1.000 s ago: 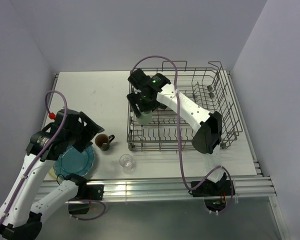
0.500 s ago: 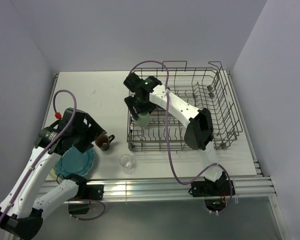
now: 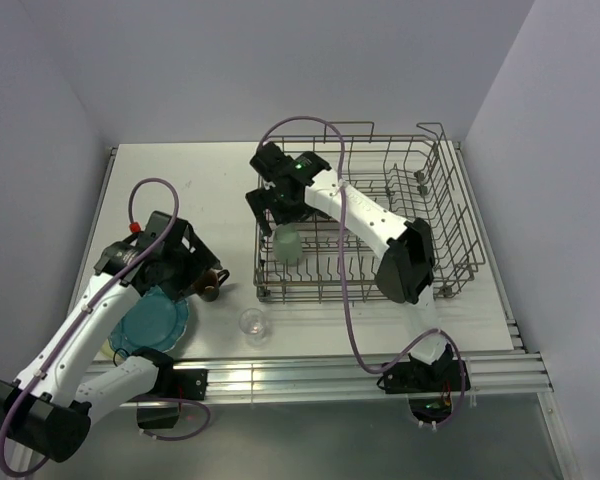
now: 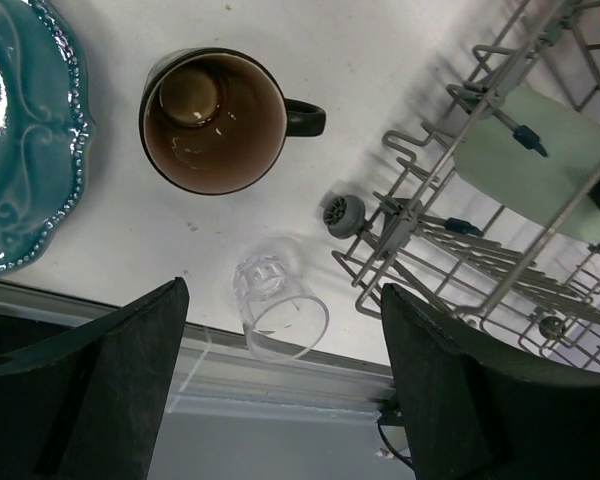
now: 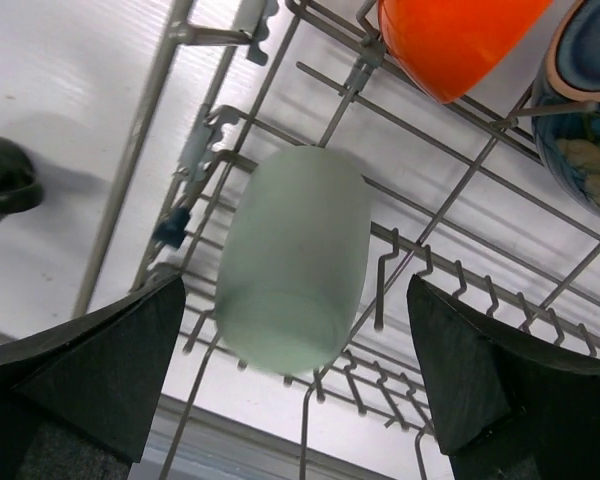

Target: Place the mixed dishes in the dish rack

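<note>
Right gripper (image 5: pixel 295 375): spread wide, hovering over green mug (image 5: pixel 295 255) lying on its side in rack (image 3: pixel 320 285), near-left corner, near orange bowl (image 5: pixel 455 40). Left gripper (image 4: pixel 280 380): likewise wide apart, above brown mug (image 4: pixel 215 120) and glass (image 4: pixel 277 310) on table (image 4: pixel 110 240), beside teal plate (image 4: pixel 20 150).

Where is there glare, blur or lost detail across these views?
Left wrist: white glare on the teal scalloped plate; the small clear glass is low-contrast against the table. Right wrist: pale green mug looks soft at its lower edge; the fingers are black silhouettes. Top external: evenly lit, sharp.
</note>
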You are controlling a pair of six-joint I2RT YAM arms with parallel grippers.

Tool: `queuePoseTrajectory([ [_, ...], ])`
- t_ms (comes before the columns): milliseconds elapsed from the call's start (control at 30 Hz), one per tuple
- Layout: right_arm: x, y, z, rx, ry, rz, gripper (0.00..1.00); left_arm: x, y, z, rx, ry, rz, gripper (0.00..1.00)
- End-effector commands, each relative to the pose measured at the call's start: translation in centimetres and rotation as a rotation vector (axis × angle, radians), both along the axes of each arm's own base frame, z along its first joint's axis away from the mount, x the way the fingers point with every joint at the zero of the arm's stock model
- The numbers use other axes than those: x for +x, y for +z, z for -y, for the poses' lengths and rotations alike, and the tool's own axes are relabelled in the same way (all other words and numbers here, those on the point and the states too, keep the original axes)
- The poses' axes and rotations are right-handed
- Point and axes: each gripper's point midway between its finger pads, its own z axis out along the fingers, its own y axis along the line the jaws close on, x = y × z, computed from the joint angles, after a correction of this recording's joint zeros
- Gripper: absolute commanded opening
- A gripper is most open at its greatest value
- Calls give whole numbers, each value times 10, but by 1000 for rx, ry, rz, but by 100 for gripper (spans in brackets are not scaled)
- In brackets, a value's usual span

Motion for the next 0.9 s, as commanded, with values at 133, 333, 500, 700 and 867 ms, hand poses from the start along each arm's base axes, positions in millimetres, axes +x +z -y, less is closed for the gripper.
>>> queuePoseTrajectory([
  [133, -9, 106, 4, 215, -16, 195, 100, 13, -16, 6, -3, -26, -2, 61],
  [333, -30, 147, 29, 279, -23, 276, 100, 19, -31, 1, 29, -5, -37, 60],
  [500, -47, 157, 49, 298, -37, 299, 100, 18, -46, -11, 46, 41, -85, 63],
  [700, -59, 159, 66, 308, -49, 328, 100, 13, -67, -24, 18, 94, -137, 59],
  [867, -69, 165, 81, 332, -56, 359, 100, 10, -81, -31, -37, 135, -165, 56],
])
